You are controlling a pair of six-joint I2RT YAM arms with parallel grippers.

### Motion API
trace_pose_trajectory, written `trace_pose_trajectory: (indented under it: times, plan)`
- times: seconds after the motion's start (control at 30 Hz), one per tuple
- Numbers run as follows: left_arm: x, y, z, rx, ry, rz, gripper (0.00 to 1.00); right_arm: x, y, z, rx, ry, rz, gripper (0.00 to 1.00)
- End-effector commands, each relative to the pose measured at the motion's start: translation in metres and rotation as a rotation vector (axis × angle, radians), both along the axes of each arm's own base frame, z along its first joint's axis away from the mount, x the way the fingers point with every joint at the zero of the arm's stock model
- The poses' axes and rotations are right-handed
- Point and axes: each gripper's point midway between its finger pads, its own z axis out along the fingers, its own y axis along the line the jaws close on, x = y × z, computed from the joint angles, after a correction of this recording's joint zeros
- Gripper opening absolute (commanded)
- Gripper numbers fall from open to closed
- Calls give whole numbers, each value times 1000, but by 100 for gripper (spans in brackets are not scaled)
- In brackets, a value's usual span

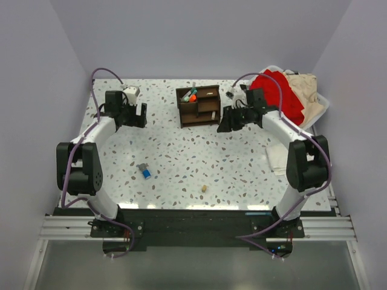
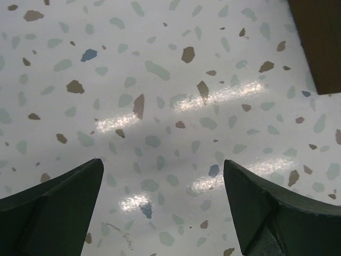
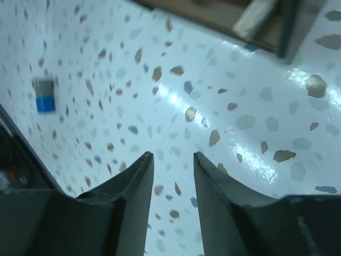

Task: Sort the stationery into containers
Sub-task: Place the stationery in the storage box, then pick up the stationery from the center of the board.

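Observation:
The dark brown wooden organiser [image 1: 198, 106] stands at the back middle of the table, with a few pens [image 1: 191, 95] upright in its left rear cubby. A stubby blue-grey cylinder [image 1: 145, 171] lies front left and shows far off in the right wrist view [image 3: 44, 96]. A tan eraser bit [image 1: 204, 188] lies front centre. My left gripper [image 1: 142, 115] [image 2: 162, 162] hovers left of the organiser [image 2: 319, 42], wide open and empty. My right gripper [image 1: 222, 121] [image 3: 172, 154] sits just right of the organiser [image 3: 224, 16], its jaws parted over bare table with nothing between them.
A white basket [image 1: 320, 103] of red and beige cloth stands at the back right. A white folded cloth [image 1: 277, 160] lies by the right arm. A small dark item [image 1: 231, 93] lies behind the right gripper. A white camera mount sits on the left gripper.

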Motion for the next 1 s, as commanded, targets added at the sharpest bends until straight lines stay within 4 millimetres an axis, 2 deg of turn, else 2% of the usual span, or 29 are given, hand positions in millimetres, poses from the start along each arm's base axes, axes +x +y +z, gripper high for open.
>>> trace_pose_trajectory:
  times: [0.0,0.03,0.07,0.13,0.17,0.2,0.23,0.27,0.3,0.33,0.37,0.4,0.43,0.5,0.53,0.57,0.6,0.67,0.73,0.8,0.83,0.9,0.97]
  plan:
    - [6,32,13,202,-64,46,100,-94,13,-4,-95,-186,626,59]
    - [1,31,9,220,-60,26,100,-107,18,-10,-140,-272,774,59]
    - [-2,29,9,233,-67,-3,100,-122,15,-14,-157,-287,826,60]
    - [-13,17,12,207,-68,-58,100,-132,15,-18,-181,-316,875,60]
    - [-25,-4,11,133,-52,-150,100,-134,13,-18,-180,-311,852,60]
    - [-34,-26,25,101,-85,-223,100,-128,15,-17,-186,-324,824,59]
    - [-54,-44,16,84,-65,-294,100,-127,14,-16,-197,-300,786,59]
    - [-68,-63,32,112,-131,-385,100,-122,14,-12,-205,-329,752,59]
    - [-91,-107,36,128,-169,-529,100,-119,12,-11,-222,-336,714,58]
    - [-115,-124,23,146,-170,-606,100,-117,11,-9,-224,-321,652,58]
    - [-121,-139,33,176,-254,-647,100,-115,2,-16,-275,-311,598,58]
    - [-146,-170,48,162,-330,-744,100,-105,1,-6,-287,-367,540,58]
    - [-156,-180,49,153,-342,-774,100,-101,-5,-2,-287,-350,457,58]
    - [-178,-203,38,86,-235,-816,100,-84,-24,-2,-355,-370,295,59]
    - [-180,-215,49,35,-210,-822,97,-78,-35,9,-352,-357,148,63]
    - [-186,-220,35,-5,-108,-783,93,-73,-46,8,-367,-351,59,66]
    - [-193,-230,34,-18,-80,-792,91,-66,-60,12,-400,-344,-38,70]
    - [-197,-241,37,-29,-70,-796,87,-61,-76,20,-376,-307,-187,76]
    - [-202,-249,40,-18,-62,-837,78,-57,-86,19,-365,-265,-274,76]
    - [-212,-250,22,13,57,-840,72,-54,-92,26,-346,-237,-330,76]
    - [-213,-254,25,-3,79,-831,68,-51,-100,30,-313,-216,-381,76]
    - [-222,-256,13,-18,166,-809,66,-50,-109,39,-294,-233,-424,75]
    - [-224,-257,6,-31,228,-757,64,-52,-116,46,-289,-257,-452,75]
